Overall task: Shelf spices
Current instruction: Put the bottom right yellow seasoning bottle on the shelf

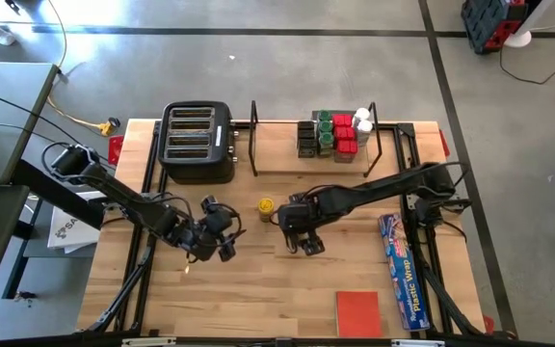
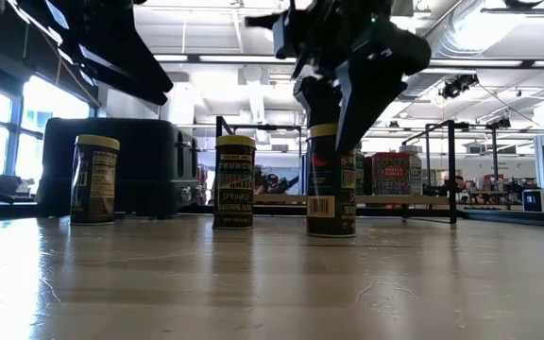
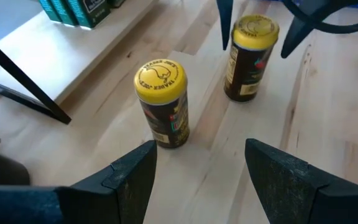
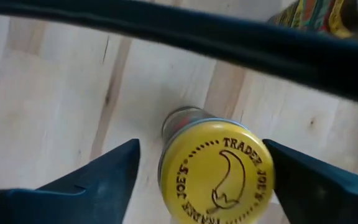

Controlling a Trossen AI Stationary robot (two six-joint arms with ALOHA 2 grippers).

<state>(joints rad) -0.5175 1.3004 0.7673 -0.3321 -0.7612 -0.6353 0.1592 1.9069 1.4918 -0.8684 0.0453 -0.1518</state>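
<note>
The right gripper [image 4: 197, 180] is spread wide, empty, straddling a yellow-lidded jar [image 4: 216, 171] standing upright between its fingers, lined up for a pick. The shelf [image 1: 287, 159] lies beyond it, already stocked.

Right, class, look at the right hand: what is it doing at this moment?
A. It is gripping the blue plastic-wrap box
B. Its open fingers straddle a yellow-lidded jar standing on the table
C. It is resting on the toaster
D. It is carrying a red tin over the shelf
B: the right hand stands open on either side of the upright yellow-lidded jar on the table.
</note>
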